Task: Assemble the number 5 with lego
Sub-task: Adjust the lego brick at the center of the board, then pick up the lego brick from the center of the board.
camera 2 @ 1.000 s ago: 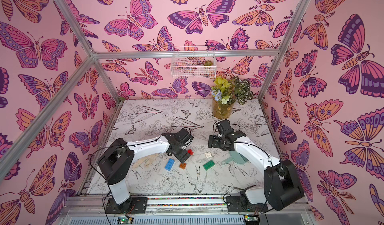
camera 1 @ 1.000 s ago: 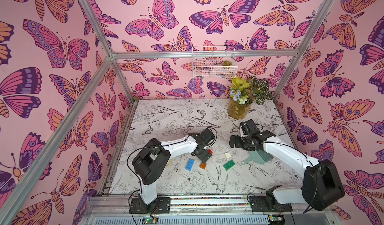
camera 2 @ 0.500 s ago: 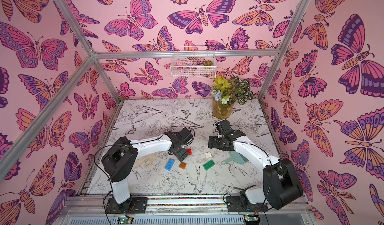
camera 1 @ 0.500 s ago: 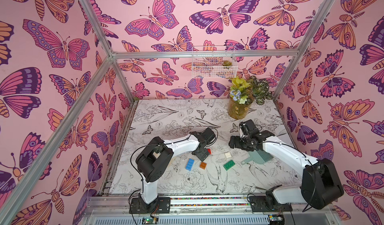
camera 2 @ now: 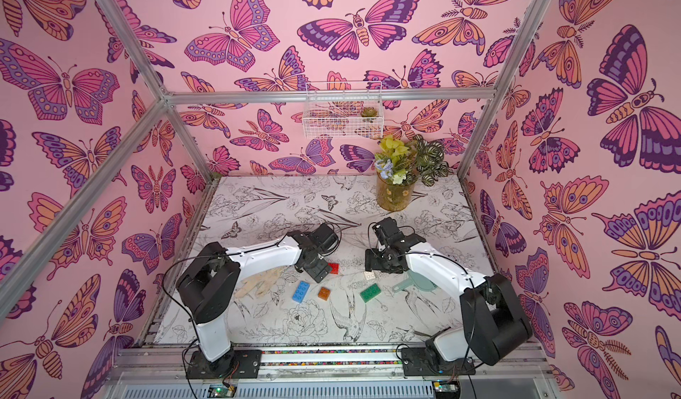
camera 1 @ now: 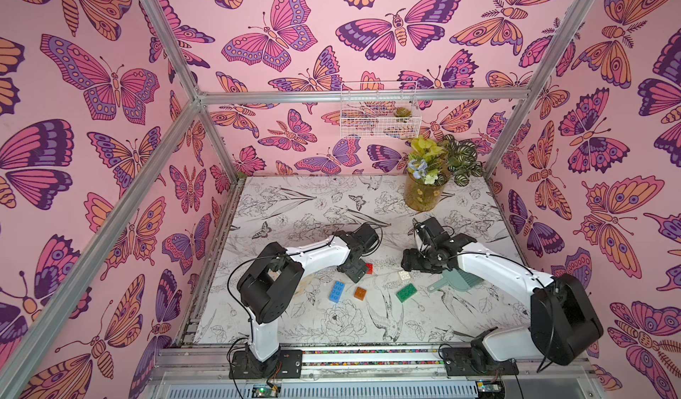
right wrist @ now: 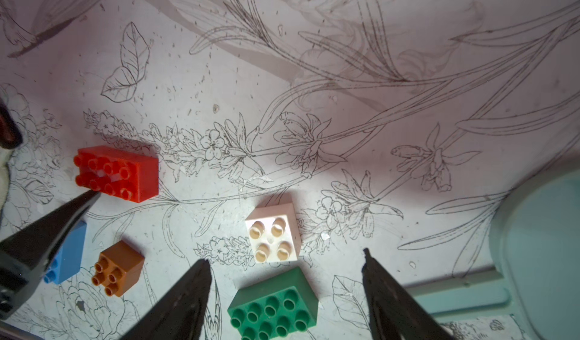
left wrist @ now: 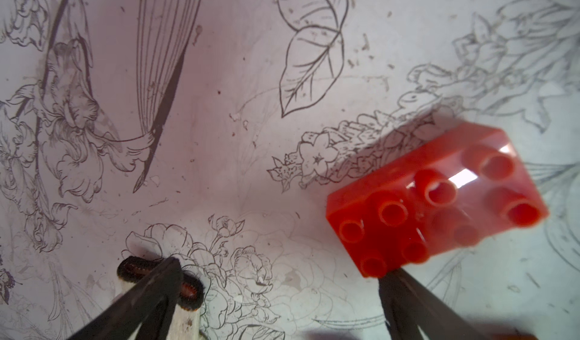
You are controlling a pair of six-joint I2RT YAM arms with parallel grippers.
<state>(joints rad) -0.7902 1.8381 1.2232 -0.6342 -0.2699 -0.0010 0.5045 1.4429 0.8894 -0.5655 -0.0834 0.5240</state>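
Observation:
The lego bricks lie apart on the printed table, and no number 5 is in view. In both top views the red brick lies at the tip of my left gripper. Nearer the front are the blue brick and the brown-orange brick. The white brick and green brick lie below my right gripper. The left gripper is open and one finger touches the red brick. The right gripper is open, with the green brick untouched between its fingers and the white brick just beyond the tips.
A pale teal dustpan lies right of the green brick, under the right forearm. A beige glove lies under the left arm. A vase of flowers stands at the back right and a wire basket hangs on the back wall.
The right gripper has crept slightly toward the white and green bricks. The left arm and all the bricks stay about where they were.

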